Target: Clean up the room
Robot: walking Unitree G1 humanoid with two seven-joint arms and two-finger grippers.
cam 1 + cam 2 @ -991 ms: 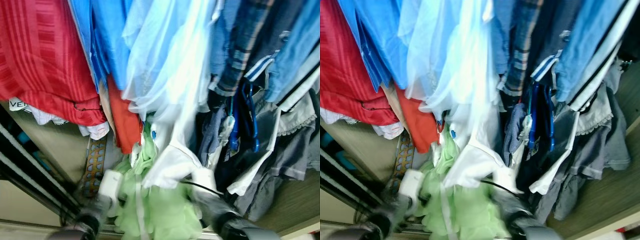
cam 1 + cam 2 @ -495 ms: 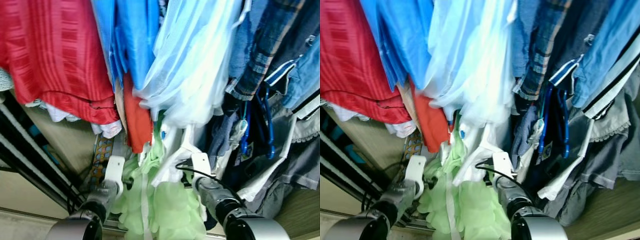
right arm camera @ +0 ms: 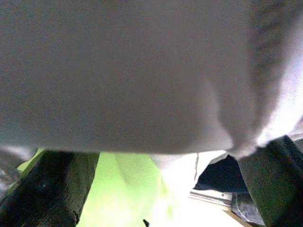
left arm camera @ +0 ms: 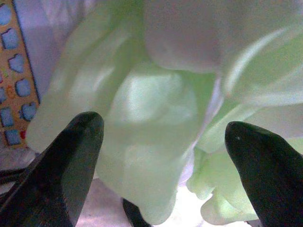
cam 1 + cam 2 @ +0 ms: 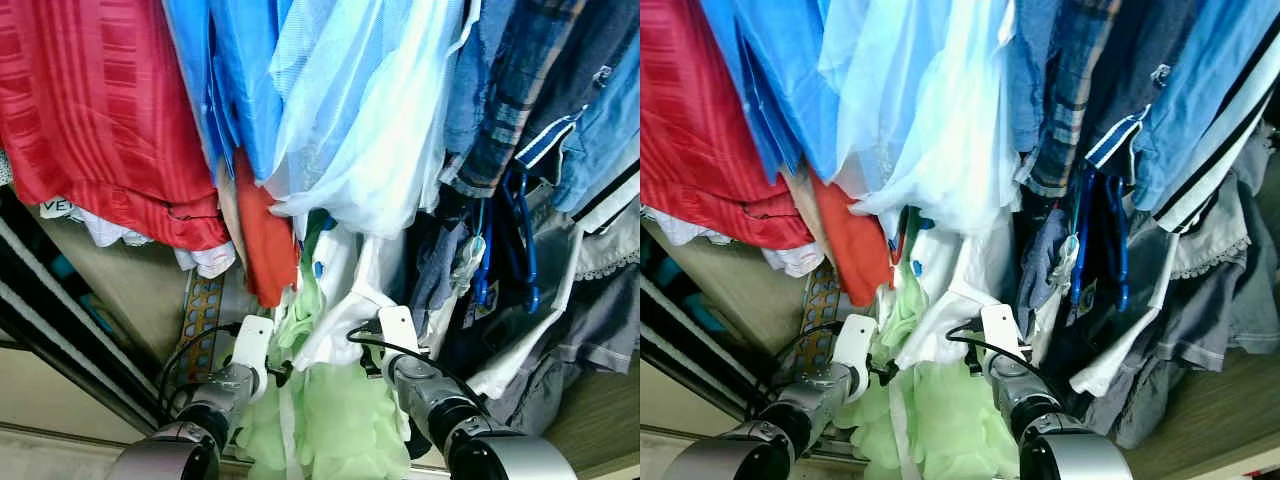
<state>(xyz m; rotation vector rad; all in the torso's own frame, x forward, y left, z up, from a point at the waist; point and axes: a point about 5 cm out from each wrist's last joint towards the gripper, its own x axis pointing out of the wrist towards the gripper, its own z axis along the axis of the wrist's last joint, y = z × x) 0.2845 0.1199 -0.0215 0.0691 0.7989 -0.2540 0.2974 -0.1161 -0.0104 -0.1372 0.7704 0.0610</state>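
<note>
Both arms reach up into the packed wardrobe, the left gripper (image 4: pixel 161 142) spread wide around the pale green garment (image 5: pixel 330 420) hanging low at centre and the right gripper (image 3: pixel 165 189) parted under a white shirt (image 5: pixel 340 320), so closing on the green cloth seems next.

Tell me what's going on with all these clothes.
The robot stands at a packed rail of hanging clothes, both arms raised into them. Its left gripper is open, its black fingers either side of a pale green ruffled garment. Its right gripper is open under a white garment that drapes over its fingers. A red striped shirt hangs to the left, blue plastic hangers to the right.
</note>
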